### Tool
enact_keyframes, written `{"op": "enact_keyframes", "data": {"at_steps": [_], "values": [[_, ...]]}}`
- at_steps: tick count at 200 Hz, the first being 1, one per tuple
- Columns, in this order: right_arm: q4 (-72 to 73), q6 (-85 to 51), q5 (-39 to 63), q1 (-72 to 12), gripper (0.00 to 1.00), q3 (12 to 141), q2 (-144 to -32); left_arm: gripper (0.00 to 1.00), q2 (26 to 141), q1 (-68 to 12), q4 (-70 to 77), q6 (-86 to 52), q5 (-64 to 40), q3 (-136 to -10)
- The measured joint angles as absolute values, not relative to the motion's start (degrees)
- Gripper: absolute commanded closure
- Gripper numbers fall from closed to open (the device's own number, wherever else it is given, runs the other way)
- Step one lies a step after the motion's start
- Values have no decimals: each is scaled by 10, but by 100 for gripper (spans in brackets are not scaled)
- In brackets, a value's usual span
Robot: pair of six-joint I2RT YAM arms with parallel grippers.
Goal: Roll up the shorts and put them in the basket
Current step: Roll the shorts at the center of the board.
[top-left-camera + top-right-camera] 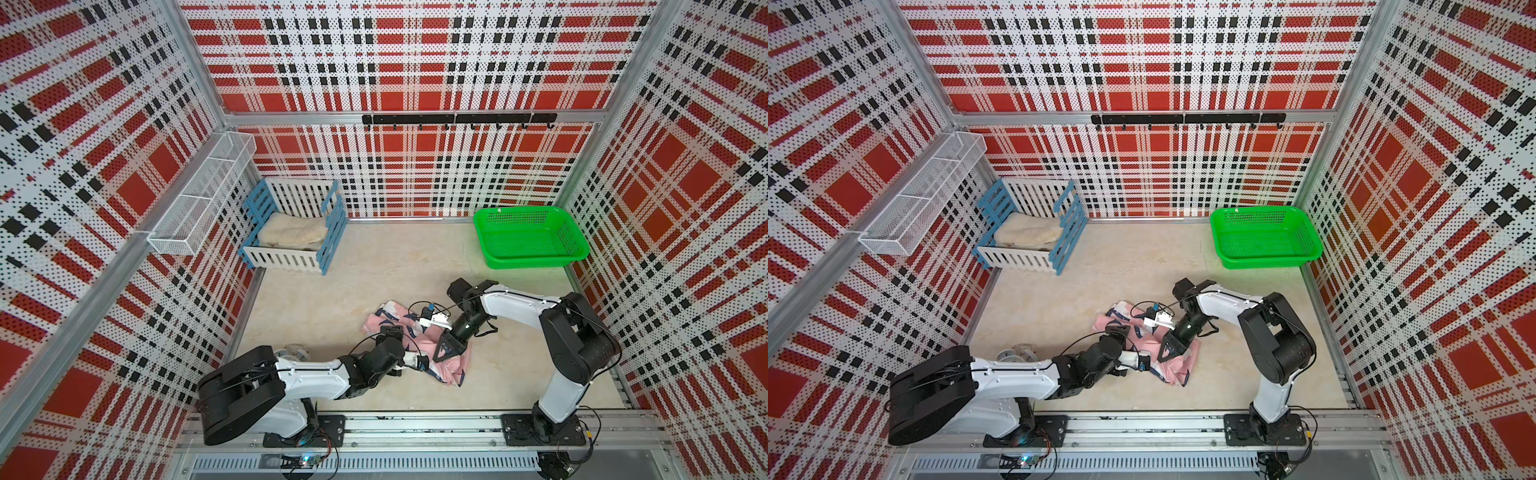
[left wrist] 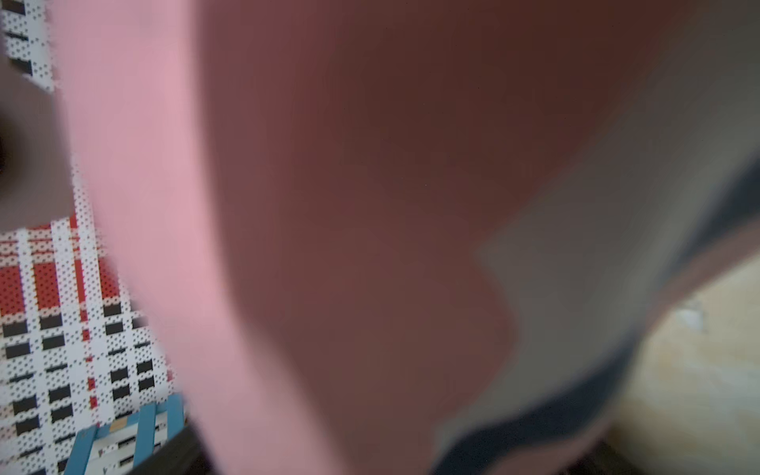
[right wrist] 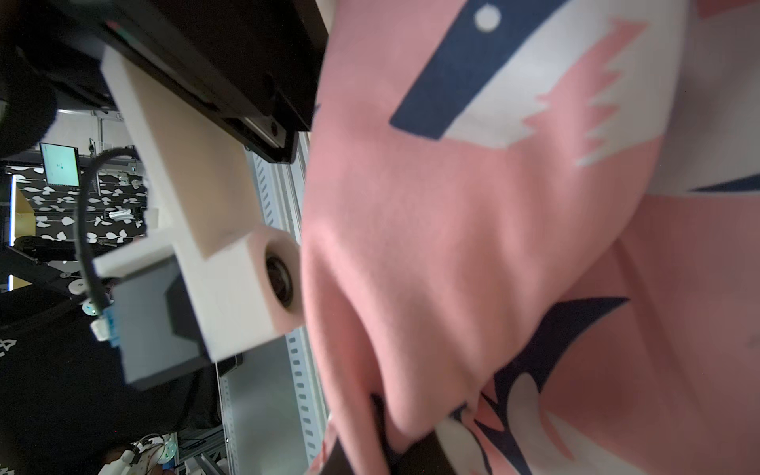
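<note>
On the shorts [image 3: 452,255], navy shark print [image 3: 448,78].

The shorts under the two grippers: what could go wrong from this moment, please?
1. The shorts lie crumpled, not flat, so a roll begun here would likely be lumpy and loose.
2. Their fabric fills nearly the whole left wrist view, so the left gripper may take a wrong layer.
3. The right gripper pinches only a bunched fold; a pull could slip off it or drag the whole heap.
</note>
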State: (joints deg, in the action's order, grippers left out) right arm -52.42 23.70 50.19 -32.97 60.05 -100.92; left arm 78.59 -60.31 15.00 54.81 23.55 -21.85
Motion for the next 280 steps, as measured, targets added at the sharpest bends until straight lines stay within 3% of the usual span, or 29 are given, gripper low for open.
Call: {"op": "enact_keyframes", "data": {"at_steps": [11,18,30,34,45,53,100,145,171,190,233,255,280], "values": [[-524,237,498,-330,100,601,-1006,55,793,-601,136,548,219,-228],[-523,238,491,-330,100,600,-1003,65,797,-599,122,547,210,-236],[-512,234,469,-330,85,590,-992,71,798,-597,88,545,188,-255],[-509,231,460,-330,72,585,-987,72,797,-597,76,542,181,-261],[-498,226,432,-330,52,572,-969,78,791,-595,38,536,155,-279],[-491,221,410,-330,46,565,-954,82,782,-594,13,526,136,-287],[-430,205,239,-329,44,557,-813,85,749,-583,-143,462,-9,-354],[-337,211,62,-327,42,534,-640,90,812,-556,-265,430,-161,-448],[-318,247,45,-327,42,522,-540,90,857,-532,-336,440,-242,-482],[-334,281,75,-339,32,522,-491,89,881,-516,-378,448,-282,-504],[-393,308,31,-547,31,505,-475,90,950,-483,-427,434,-308,-547],[-410,295,-18,-653,31,505,-529,91,971,-457,-444,422,-294,-561],[-414,277,-46,-703,30,501,-610,91,971,-425,-454,413,-271,-577]]}}
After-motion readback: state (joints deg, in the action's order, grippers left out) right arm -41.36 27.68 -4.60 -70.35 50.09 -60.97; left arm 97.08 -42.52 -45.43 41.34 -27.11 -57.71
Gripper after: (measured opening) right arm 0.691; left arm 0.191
